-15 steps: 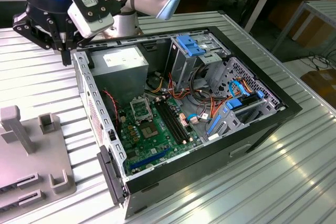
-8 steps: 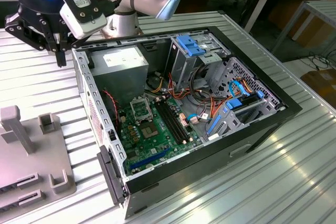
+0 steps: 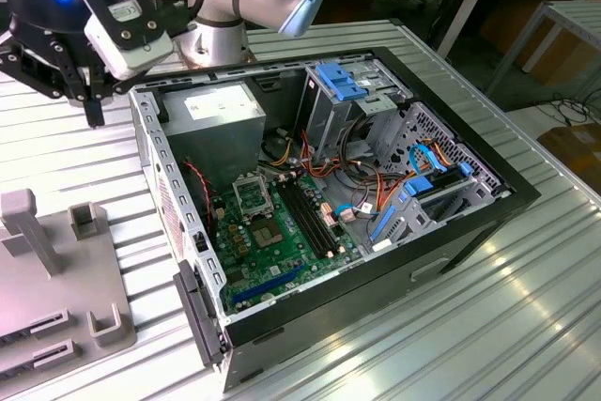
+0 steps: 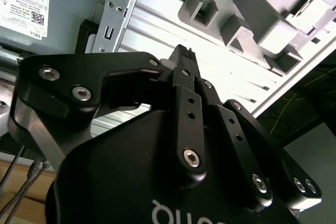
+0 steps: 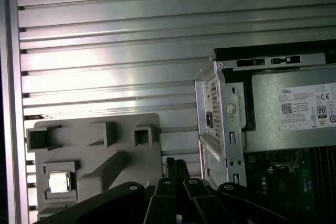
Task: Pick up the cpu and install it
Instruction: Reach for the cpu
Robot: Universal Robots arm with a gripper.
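**CPU not yet picked up; gripper closed and empty beside the case**

The gripper (image 4: 181, 53) hung above the ribbed metal table (image 5: 105, 24), beside the outer corner of the open computer case (image 3: 150, 138). Its fingers were drawn together at the tips, with nothing between them. The cpu (image 5: 59, 182) lay flat in a square recess of the grey fixture plate (image 5: 94, 145), outside the case and well apart from the fingertips in the first wrist view.

By that evidence the task stood at its beginning. The chip had not been grasped, nor carried to the board, nor seated. Inside the case, in the exterior view, the green motherboard (image 3: 272, 251) lay exposed. The processor socket (image 3: 252, 196) sat near its upper end, just below the grey power supply (image 3: 221, 110).

Several things could not be read:

- **Socket:** whether its retaining frame stood open or closed, and whether the socket was vacant, was too small to tell.
- **Fixture plate:** it was cut off at the exterior view's left edge, so the recess holding the chip fell outside that frame.
- **Second wrist view:** the gripper's own body covered most of the foreground. A pale object at the far corner of the plate may have been the chip, but could not be identified with confidence.
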